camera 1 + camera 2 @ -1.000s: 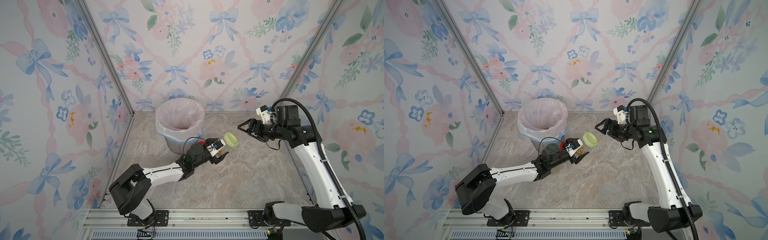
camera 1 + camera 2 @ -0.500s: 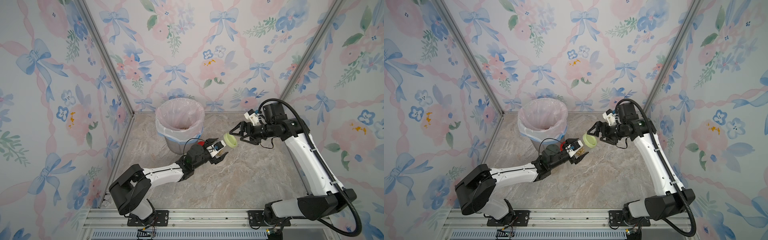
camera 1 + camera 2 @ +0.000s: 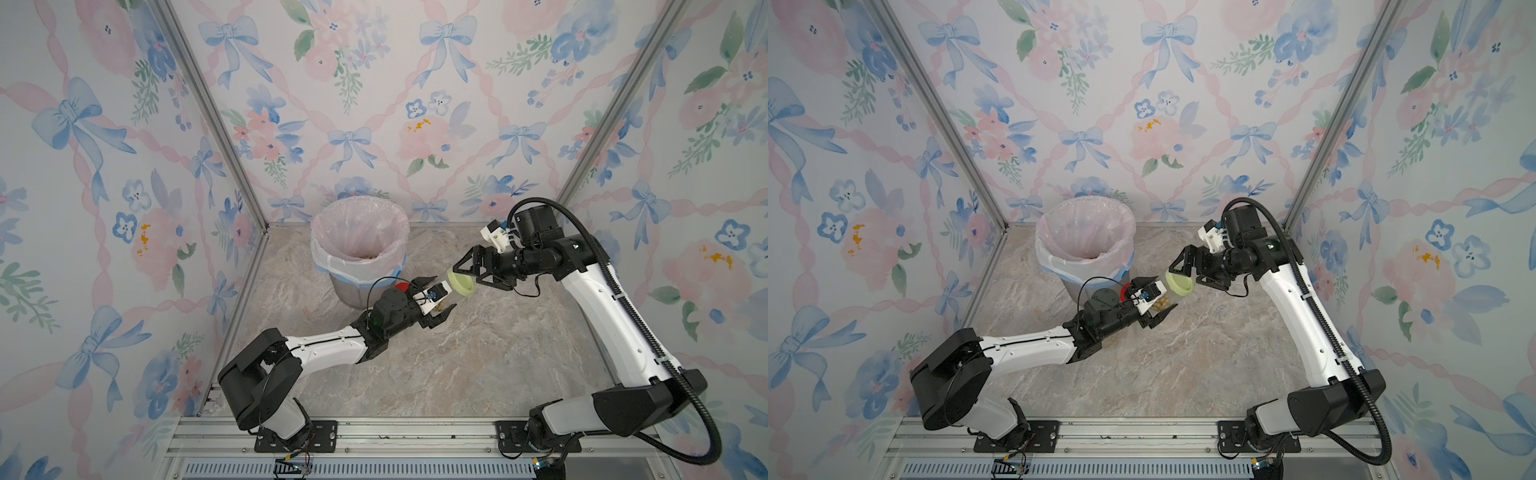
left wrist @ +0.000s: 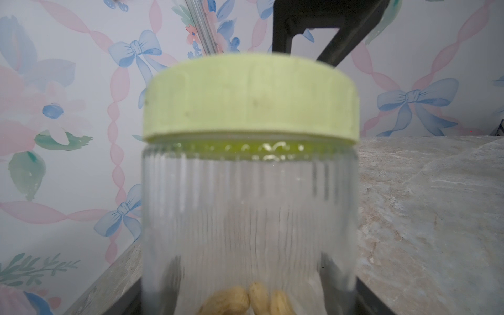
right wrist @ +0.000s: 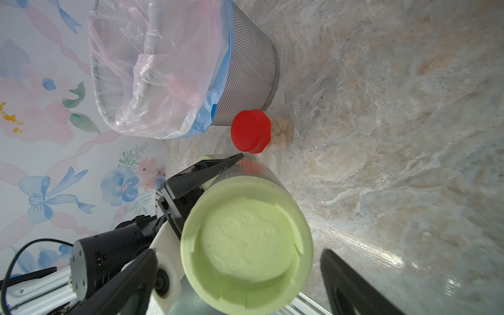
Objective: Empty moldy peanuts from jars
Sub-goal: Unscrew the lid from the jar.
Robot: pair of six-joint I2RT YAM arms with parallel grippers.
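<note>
Mid-frame in a top view, the left gripper (image 3: 444,293) pinches the jar (image 3: 454,296), its axis pointing up-right, so the green lid (image 3: 460,281) sits between the spread jaws of the right gripper (image 3: 466,275)

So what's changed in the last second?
The right gripper swung in toward the green-lidded jar, and its open fingers now straddle the lid, not yet gripping. Nothing was grabbed or released. The left gripper kept holding that jar; the red-lidded jar and bin stayed put.

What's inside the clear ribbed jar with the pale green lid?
A few tan peanuts near the clear jar's base; the rest looks empty. The left gripper hides how many.
</note>
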